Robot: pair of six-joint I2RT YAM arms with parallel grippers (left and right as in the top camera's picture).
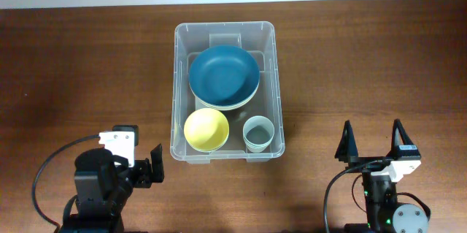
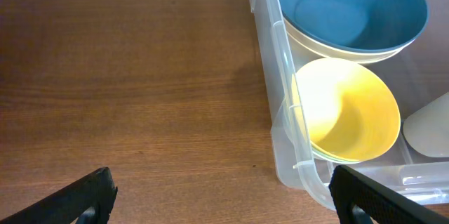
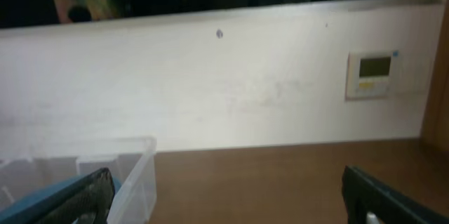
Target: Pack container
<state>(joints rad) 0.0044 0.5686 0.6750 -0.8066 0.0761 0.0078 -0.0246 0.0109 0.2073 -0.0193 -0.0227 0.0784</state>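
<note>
The clear plastic container (image 1: 178, 79) stands at the table's middle. Inside it a blue bowl (image 1: 223, 74) rests on a pale plate, with a yellow bowl (image 1: 206, 129) and a grey-green cup (image 1: 257, 132) at the near end. My left gripper (image 1: 153, 166) is open and empty, raised at the near left, just left of the container's near corner (image 2: 287, 147). The left wrist view shows the blue bowl (image 2: 351, 6) and the yellow bowl (image 2: 351, 112). My right gripper (image 1: 373, 143) is open and empty at the near right. The container's corner (image 3: 137, 175) shows in its view.
The brown wooden table (image 1: 87, 65) runs to a white wall at the far edge (image 3: 231, 83). A small wall panel (image 3: 372, 73) hangs on that wall at the right.
</note>
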